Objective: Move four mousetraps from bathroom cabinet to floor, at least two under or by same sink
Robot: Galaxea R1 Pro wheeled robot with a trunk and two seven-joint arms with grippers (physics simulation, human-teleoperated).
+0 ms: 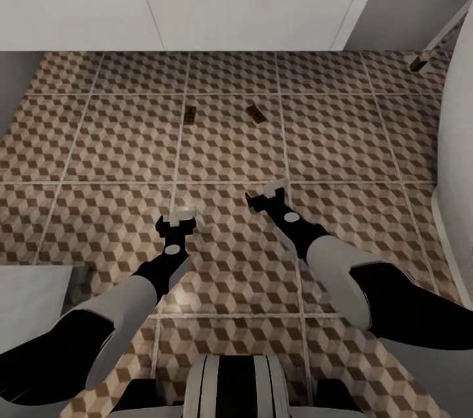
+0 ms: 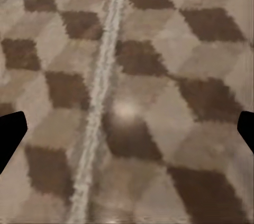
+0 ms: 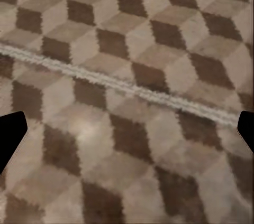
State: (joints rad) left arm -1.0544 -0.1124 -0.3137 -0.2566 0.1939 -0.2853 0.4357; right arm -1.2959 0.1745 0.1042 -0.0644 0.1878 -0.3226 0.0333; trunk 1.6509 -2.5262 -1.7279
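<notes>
Mousetraps [image 1: 190, 115] [image 1: 256, 113] flat on bathroom floor [image 1: 118, 142], left tool [image 1: 177, 219] and right tool [image 1: 268, 196] spread wide, empty.

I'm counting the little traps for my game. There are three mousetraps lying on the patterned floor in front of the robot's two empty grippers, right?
Not quite. The head view shows two mousetraps, not three: one mousetrap and another mousetrap beside it, both on the patterned floor. The rest is right: the left gripper and the right gripper hold nothing.
</notes>
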